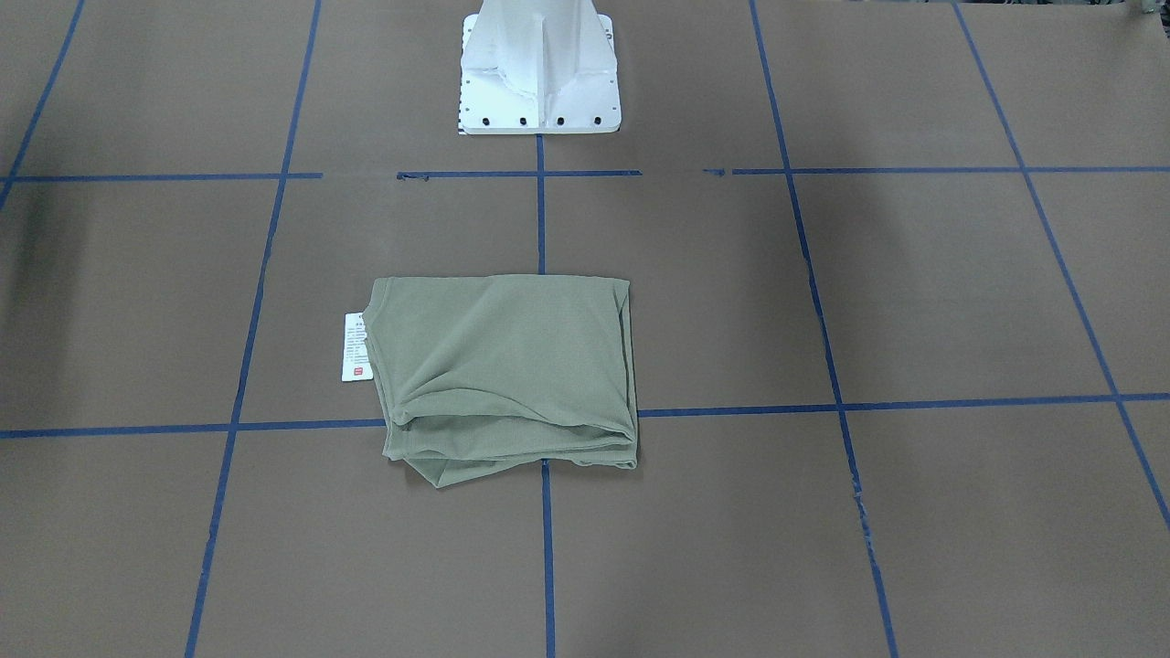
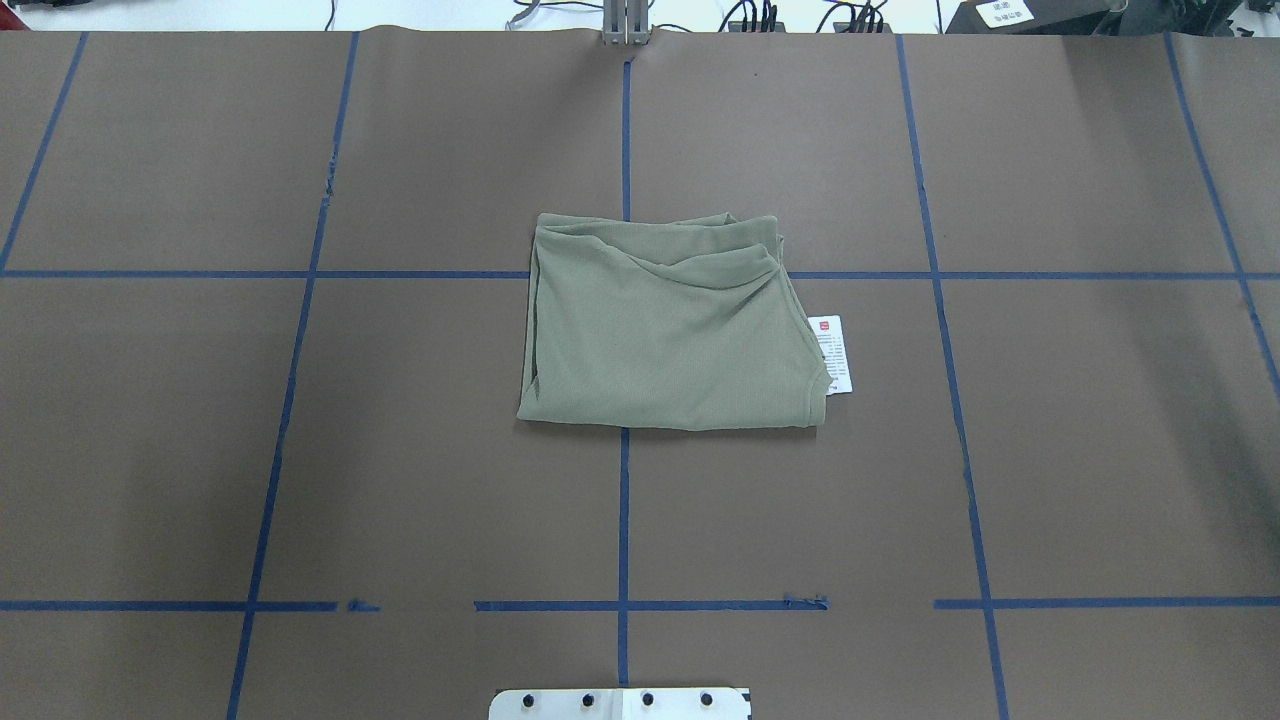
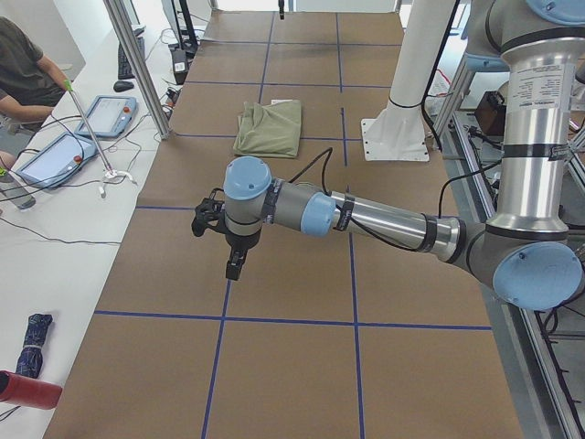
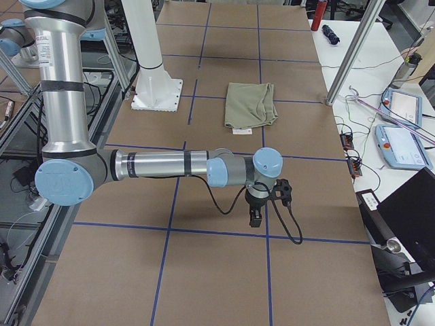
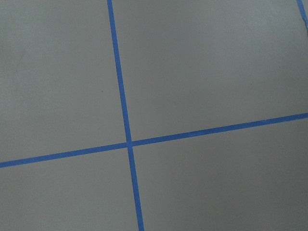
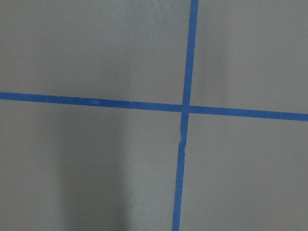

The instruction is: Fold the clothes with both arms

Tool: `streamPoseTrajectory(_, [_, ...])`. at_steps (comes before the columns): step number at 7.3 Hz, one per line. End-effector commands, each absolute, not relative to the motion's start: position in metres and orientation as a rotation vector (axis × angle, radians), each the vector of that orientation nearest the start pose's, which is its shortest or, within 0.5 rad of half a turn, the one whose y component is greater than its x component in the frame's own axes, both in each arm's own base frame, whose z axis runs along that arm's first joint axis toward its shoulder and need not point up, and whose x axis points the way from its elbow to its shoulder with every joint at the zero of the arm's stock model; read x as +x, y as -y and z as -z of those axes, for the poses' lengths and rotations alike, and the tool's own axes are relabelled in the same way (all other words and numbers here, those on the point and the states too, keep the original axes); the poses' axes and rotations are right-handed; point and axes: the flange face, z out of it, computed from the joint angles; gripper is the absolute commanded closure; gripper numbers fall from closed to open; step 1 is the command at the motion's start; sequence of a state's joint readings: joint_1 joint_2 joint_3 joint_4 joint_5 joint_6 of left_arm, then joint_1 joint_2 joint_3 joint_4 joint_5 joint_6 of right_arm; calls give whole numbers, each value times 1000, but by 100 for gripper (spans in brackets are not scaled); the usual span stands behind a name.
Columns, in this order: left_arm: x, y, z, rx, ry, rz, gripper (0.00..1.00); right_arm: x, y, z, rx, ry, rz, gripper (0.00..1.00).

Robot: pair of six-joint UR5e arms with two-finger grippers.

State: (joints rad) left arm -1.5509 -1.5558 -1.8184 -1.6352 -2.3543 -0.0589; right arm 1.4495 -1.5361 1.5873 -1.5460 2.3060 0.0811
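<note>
The shirt [image 2: 670,325] lies folded into a rough rectangle near the middle of the surface [image 2: 1050,480]. It sits straight out from the white pedestal base [image 1: 539,68] and covers the spot where two blue tape lines [image 2: 623,520] cross. Its top layer is creased, and several folded edges are stacked along the side away from the robot. The hang tag [image 2: 835,354] pokes out from under the edge on the robot's right and lies flat on the brown paper, with a small red mark at one end.

Nothing touches the garment. From my side cameras, the left arm [image 3: 366,215] is stretched out low over the surface at its own end, well apart from the shirt. Its jaws point down above bare paper, and they are open. The right arm [image 4: 163,164] mirrors that pose at the opposite end, and its jaws are open too. Both wrist cameras show me only tape crossings on brown paper.

An operator [image 3: 23,73] sits at the side bench by two tablets [image 3: 55,155].
</note>
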Motion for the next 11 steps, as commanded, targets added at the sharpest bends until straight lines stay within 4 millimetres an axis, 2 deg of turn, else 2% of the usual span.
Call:
streamPoseTrajectory(1, [-53,493,-533,254,-794,-83,0,4,513,-635,-4,739,65,0])
streamPoseTrajectory(3, [-52,491,-538,240,-800,-78,0,4,513,-636,-8,742,64,0])
streamPoseTrajectory(5, [-52,493,-554,215,-796,-67,0,1,512,-635,-19,790,63,0])
streamPoseTrajectory(9, [-52,492,-549,216,-802,-67,0,1,511,-632,-12,793,66,0])
streamPoseTrajectory(11, [-52,489,-555,204,-803,-63,0,0,512,-626,-1,797,71,0])
